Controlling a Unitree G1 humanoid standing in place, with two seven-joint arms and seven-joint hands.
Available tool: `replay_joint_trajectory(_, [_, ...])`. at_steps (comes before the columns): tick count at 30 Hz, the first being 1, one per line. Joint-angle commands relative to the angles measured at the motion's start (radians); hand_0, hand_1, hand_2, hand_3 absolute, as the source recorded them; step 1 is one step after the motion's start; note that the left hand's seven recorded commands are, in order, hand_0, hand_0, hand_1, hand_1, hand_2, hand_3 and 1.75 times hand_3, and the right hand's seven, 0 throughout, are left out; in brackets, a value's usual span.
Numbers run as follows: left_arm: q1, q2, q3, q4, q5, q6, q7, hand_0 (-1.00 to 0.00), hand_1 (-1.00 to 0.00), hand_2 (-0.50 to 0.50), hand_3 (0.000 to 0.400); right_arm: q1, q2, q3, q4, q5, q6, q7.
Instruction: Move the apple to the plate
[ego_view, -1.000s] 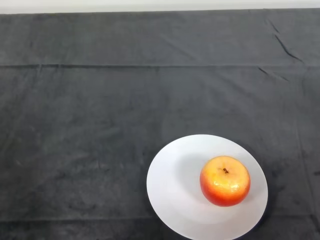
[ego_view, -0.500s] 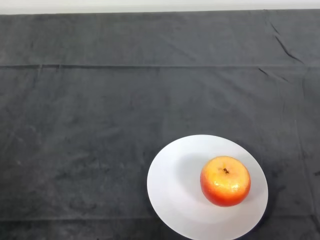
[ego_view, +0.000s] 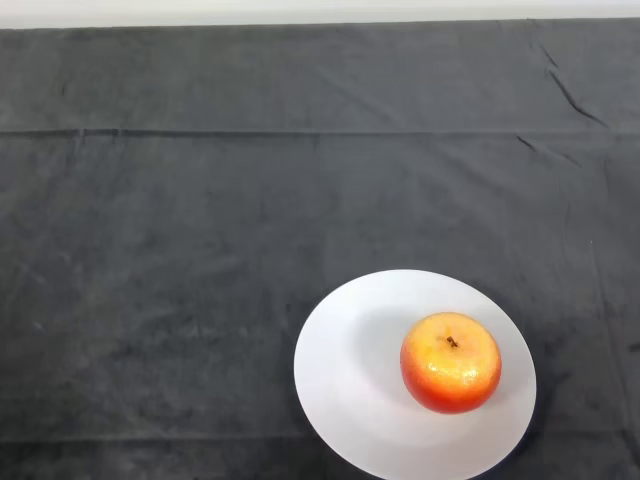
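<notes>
Sitting upright with its stem up, the apple (ego_view: 450, 361) rests on the white plate (ego_view: 340, 370), right of the plate's middle, near the front of the dark-clothed bench (ego_view: 200, 200), so the task looks done.

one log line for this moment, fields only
apple: upright on white plate, right of centre | plate: on dark cloth | task: placement looks done

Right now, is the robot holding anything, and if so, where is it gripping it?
Nothing is held. The red-and-yellow apple sits stem up on the round white plate.
</notes>
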Motion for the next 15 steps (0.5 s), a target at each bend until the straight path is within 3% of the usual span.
replay_joint_trajectory(1, [0.009,-0.005,0.012,-0.028,-0.007,-0.016,0.012,0.00,0.00,0.00,0.000,0.021,-0.010,-0.0118,-0.017,0.0289,0.002,-0.0012])
replay_joint_trajectory(15, [0.014,0.000,0.002,-0.026,-0.011,-0.013,0.018,0.00,0.00,0.00,0.000,0.021,-0.010,-0.0118,-0.017,0.0288,0.001,-0.0010])
